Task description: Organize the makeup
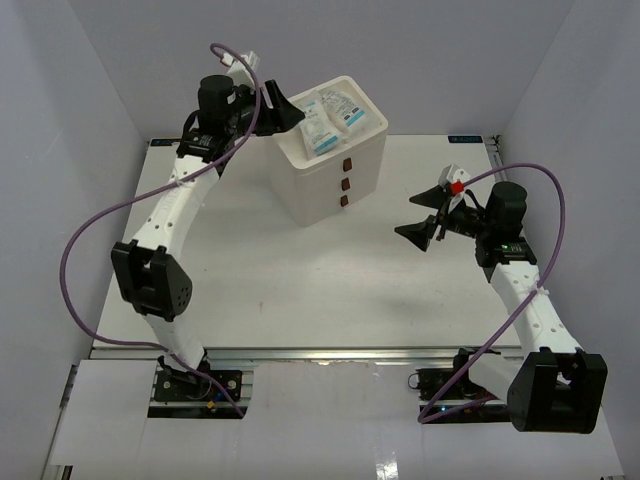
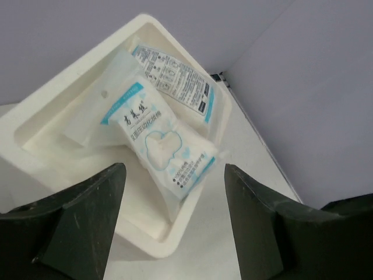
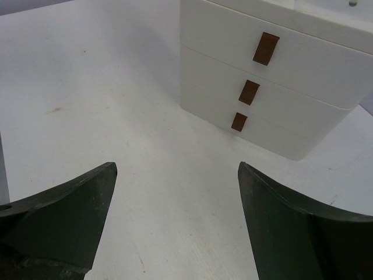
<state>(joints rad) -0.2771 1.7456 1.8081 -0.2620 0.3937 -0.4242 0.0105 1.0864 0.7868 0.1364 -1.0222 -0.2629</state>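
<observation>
Left gripper [image 2: 175,170] hangs over the open top tray [image 2: 55,99] of the cream plastic three-drawer box [image 1: 345,190], far centre of the white table [image 1: 300,290]. Its fingers [image 2: 87,216] are spread wide with nothing between them.

The makeup in view is two clear packets printed white and blue [image 2: 166,149], both lying in that tray. One lies flat along the far wall. The other is puffier and lies across it, its near end riding up the tray's near-right wall.

My read: this is the drop into the tray, and the retreat comes next.

- Lift straight up before swinging left or near. The fingertips straddle the upper packet, so a sideways exit could drag it over the rim.
- If it needs tidying, nudge the raised end down and inward, toward the far-left of the tray, with the fingers closed. Don't re-pinch the film.
- Don't lean on the rim. The box looks light and may slide.

Right gripper [image 3: 176,168] is well above the table to the right of the box, facing the three shut drawers with brown tabs [image 3: 249,91]. Its fingers are spread and empty. It's well apart from the left arm and fine to stay parked.

No other makeup shows in any view, and I can't tell what's in the drawers.
</observation>
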